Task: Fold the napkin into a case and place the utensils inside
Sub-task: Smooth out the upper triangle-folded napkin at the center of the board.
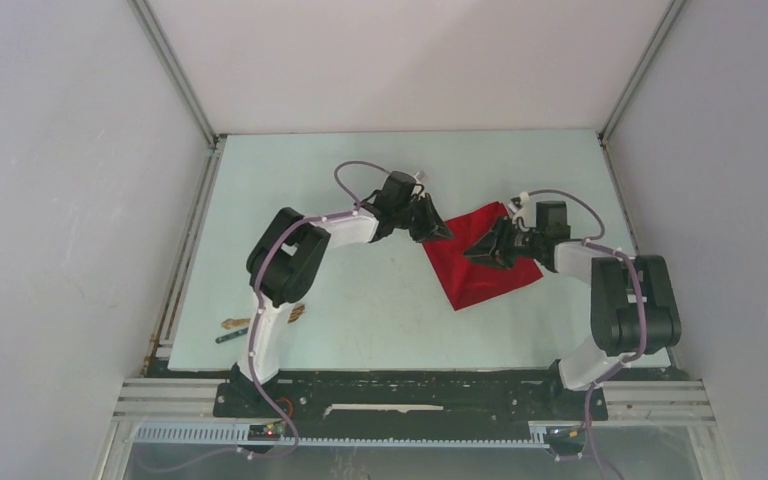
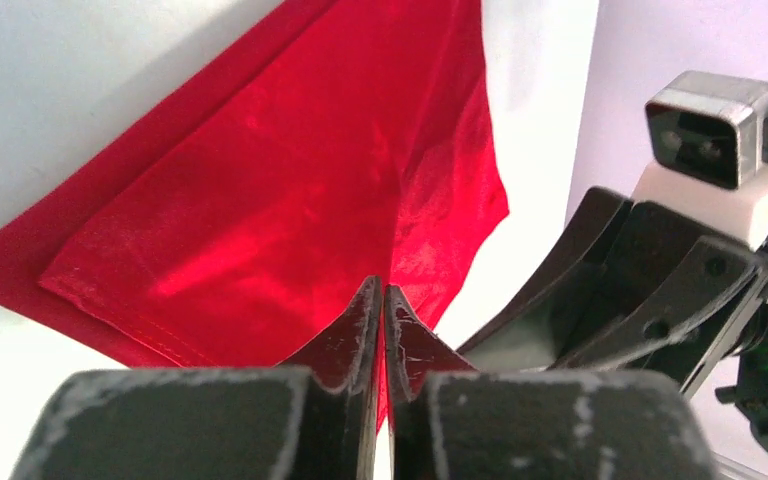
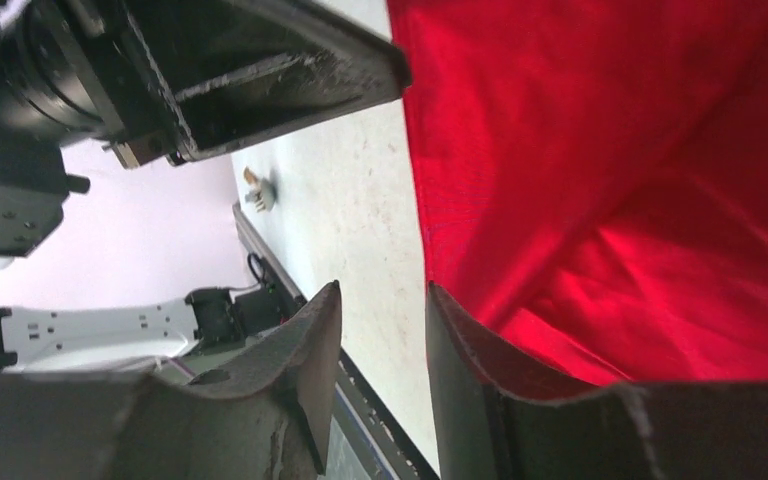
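Observation:
The red napkin lies on the table right of centre, partly doubled over, with the upper layer lying flat. My left gripper is at its far left corner; in the left wrist view the jaws are shut with a thin strip of the napkin below showing between them. My right gripper is over the napkin's middle; in the right wrist view it is open, bare table shows between the fingers, and the napkin lies beside the right finger. The wooden fork and the teal utensil lie at the near left.
The two grippers are close together, and each shows in the other's wrist view: the right gripper and the left gripper. White walls enclose the table on three sides. A black rail runs along the near edge.

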You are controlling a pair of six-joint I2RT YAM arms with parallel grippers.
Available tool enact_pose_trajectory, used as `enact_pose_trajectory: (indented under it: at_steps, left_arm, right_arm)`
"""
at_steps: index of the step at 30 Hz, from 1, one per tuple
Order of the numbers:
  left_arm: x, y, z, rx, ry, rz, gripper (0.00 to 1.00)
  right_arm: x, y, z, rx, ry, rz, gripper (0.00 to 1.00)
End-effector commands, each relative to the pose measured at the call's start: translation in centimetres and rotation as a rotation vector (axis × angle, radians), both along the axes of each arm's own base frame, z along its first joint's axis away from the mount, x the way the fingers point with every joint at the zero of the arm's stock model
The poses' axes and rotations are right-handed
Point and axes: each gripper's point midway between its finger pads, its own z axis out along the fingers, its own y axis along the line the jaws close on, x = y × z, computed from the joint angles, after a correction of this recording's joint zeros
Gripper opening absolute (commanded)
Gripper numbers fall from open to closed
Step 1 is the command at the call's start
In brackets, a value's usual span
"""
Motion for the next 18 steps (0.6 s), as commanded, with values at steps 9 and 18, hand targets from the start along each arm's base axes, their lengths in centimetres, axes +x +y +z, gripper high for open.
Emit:
enact_pose_trajectory:
  at_steps: [9, 18]
  left_arm:
    - [1.5, 2.3, -4.2, 0.159, -0.001, -0.02, 0.02]
    - [1.7, 3.3, -6.1, 0.188, 0.023, -0.011, 0.0]
  right_arm:
    - [-0.8, 4.1, -1.4, 0.101, 0.024, 0.132, 0.41]
    - [-1.6, 5.5, -2.1, 0.138, 0.068, 0.169, 0.4]
